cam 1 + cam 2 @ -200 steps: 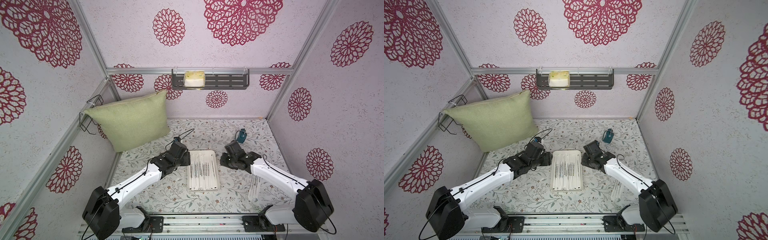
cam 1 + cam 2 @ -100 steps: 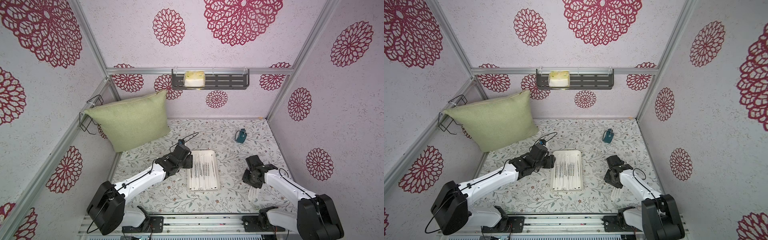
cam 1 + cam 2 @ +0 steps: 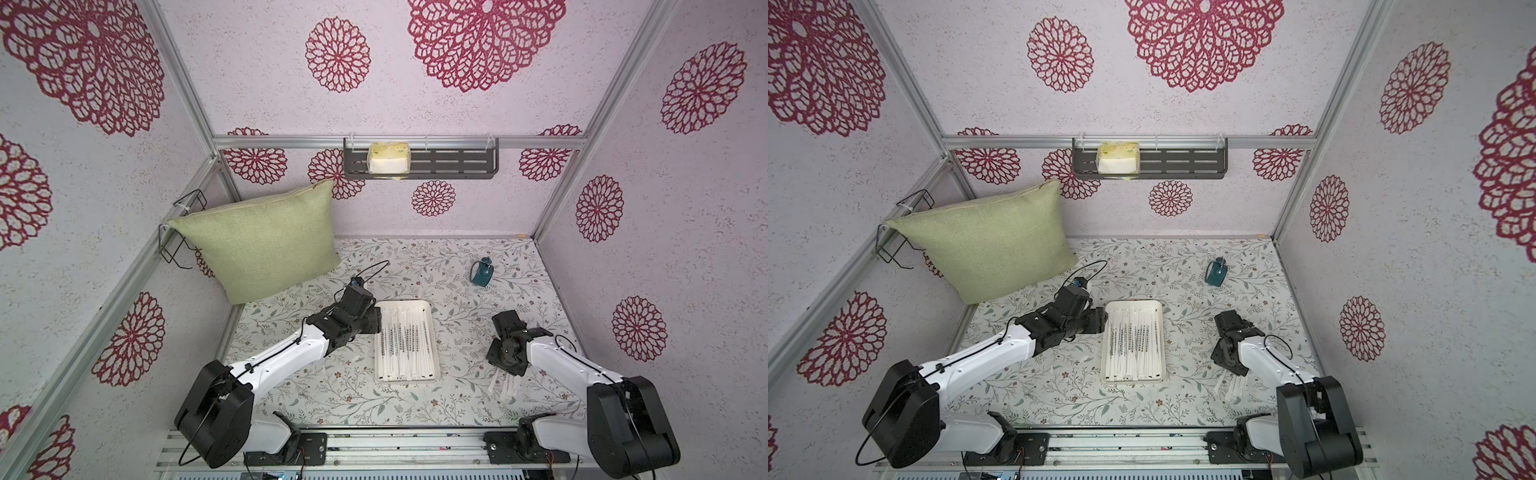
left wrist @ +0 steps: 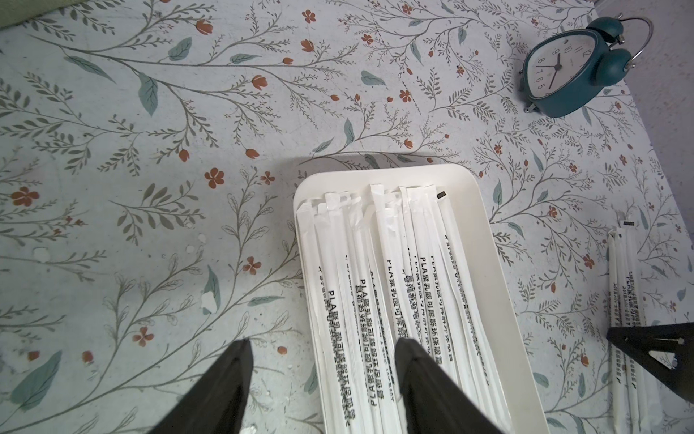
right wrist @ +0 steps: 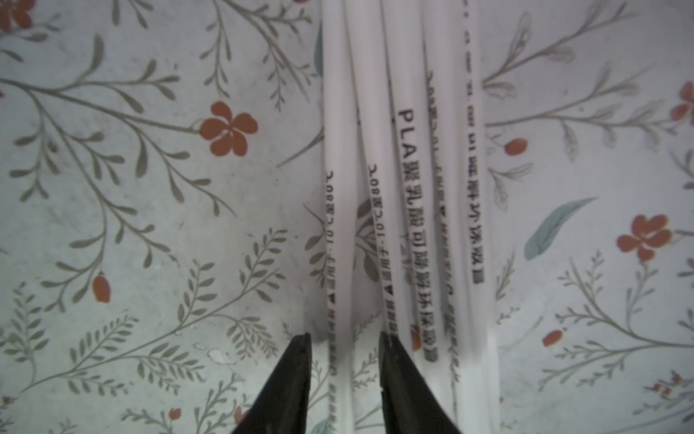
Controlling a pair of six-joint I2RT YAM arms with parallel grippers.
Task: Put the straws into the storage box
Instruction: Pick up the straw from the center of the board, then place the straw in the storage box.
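Note:
The storage box (image 3: 434,332) (image 3: 1162,332) (image 4: 488,240), a shallow white tray, lies mid-table with several straws (image 3: 405,340) (image 3: 1133,340) (image 4: 379,263) lying lengthwise in it. My left gripper (image 3: 376,323) (image 3: 1101,322) (image 4: 325,347) is open at the tray's far left rim, one finger over the table and one over the straws inside. Several loose straws (image 3: 505,387) (image 3: 1233,385) (image 5: 405,112) (image 4: 625,282) lie on the table to the right. My right gripper (image 3: 508,370) (image 3: 1235,370) (image 5: 343,340) hangs low over them, its narrow-set jaws straddling the outermost straw (image 5: 332,188).
A teal alarm clock (image 3: 482,272) (image 3: 1216,274) (image 4: 571,71) stands at the back right. A green pillow (image 3: 257,241) leans in the back left corner by a wire rack (image 3: 183,228). The dark wall shelf (image 3: 453,164) holds a yellow-white packet (image 3: 388,158).
My right arm has pulled back from the tray's right side to the loose straws at the near right. The left arm has edged slightly along the tray's left rim.

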